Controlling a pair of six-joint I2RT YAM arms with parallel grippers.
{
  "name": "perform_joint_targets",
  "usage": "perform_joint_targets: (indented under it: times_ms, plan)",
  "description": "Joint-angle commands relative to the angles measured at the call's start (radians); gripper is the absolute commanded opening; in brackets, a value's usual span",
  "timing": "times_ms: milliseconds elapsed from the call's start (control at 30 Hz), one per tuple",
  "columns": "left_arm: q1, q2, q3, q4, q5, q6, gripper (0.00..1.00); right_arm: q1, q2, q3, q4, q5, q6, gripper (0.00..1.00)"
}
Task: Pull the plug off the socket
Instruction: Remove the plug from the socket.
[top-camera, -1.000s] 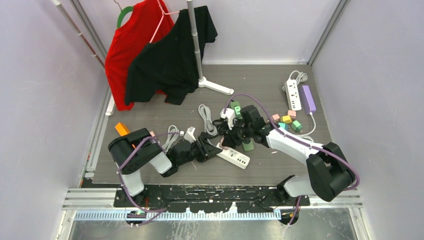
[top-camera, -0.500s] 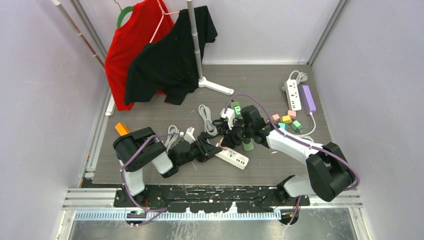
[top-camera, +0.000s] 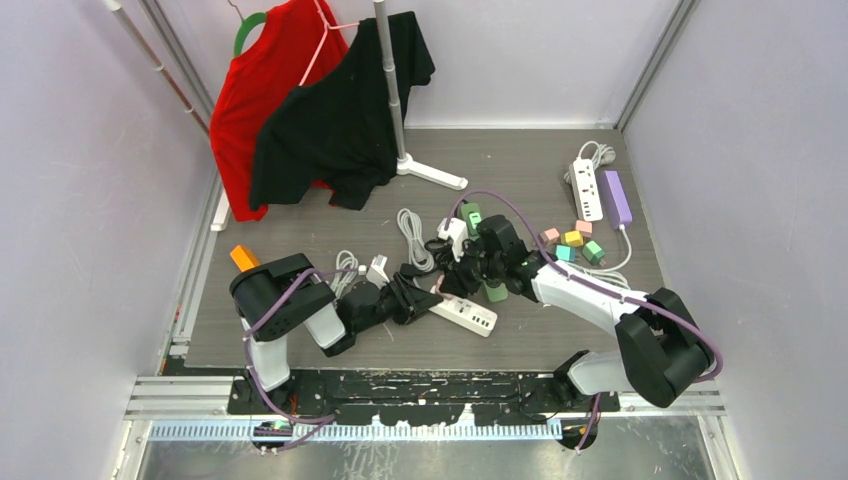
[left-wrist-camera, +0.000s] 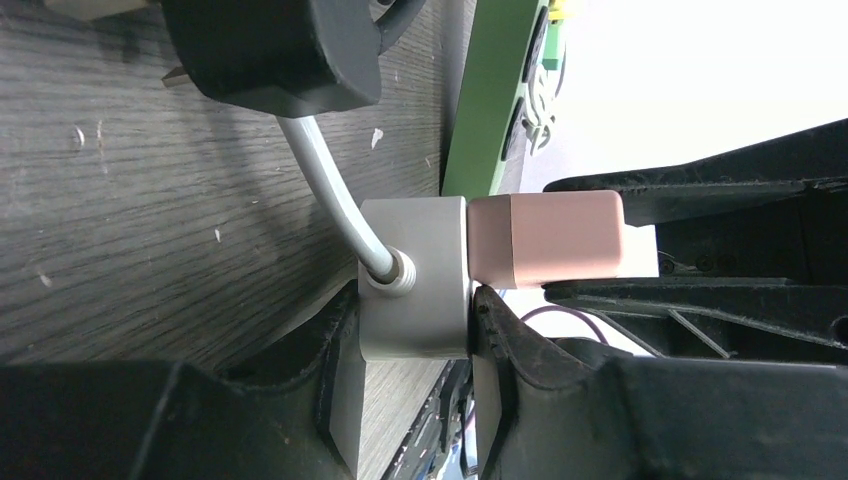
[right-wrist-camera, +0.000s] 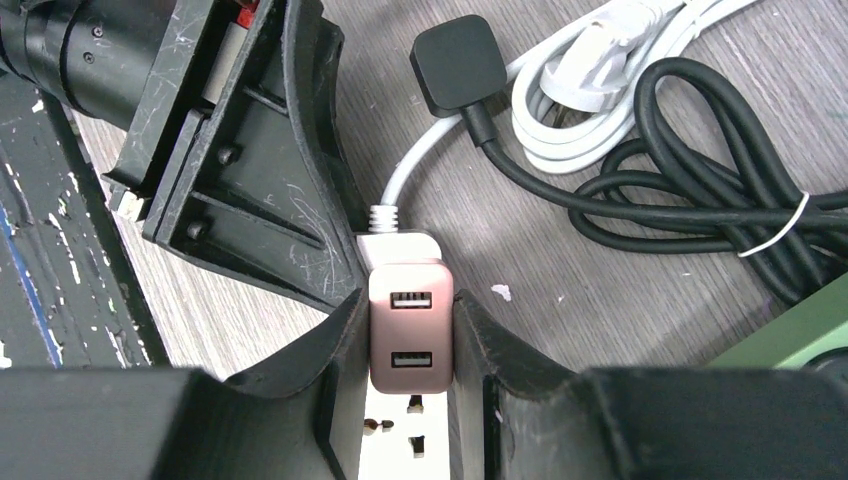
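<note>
Blocky pink two-port USB plug on end of white socket strip

Right gripper: fingers clamped on both sides of the pink plug, two USB ports facing the camera. Plug sits on the left end of the white power strip. Left gripper is tight against that end, beside the strip's white lead. Farther back: black plug, tied black cable bundle, white cord coil. Green edge to the right.
</note>
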Motion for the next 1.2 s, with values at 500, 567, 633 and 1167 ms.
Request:
perform_joint_targets:
  times_ms: [500, 567, 633, 1167]
  plan:
    - [0.005, 0.010, -0.004, 0.083, -0.027, 0.113, 0.00, 0.054, -0.034, -0.015, 0.110, -0.107, 0.066, 0.01]
    - [0.004, 0.005, 0.004, 0.068, -0.024, 0.117, 0.00, 0.054, -0.027, -0.003, 0.121, -0.049, 0.092, 0.01]
    - [0.002, -0.001, 0.007, 0.055, -0.023, 0.124, 0.00, 0.037, -0.025, 0.012, 0.113, 0.023, 0.097, 0.01]
    - [0.005, -0.049, 0.017, -0.024, -0.029, 0.150, 0.00, 0.071, -0.032, -0.002, 0.103, -0.092, 0.068, 0.01]
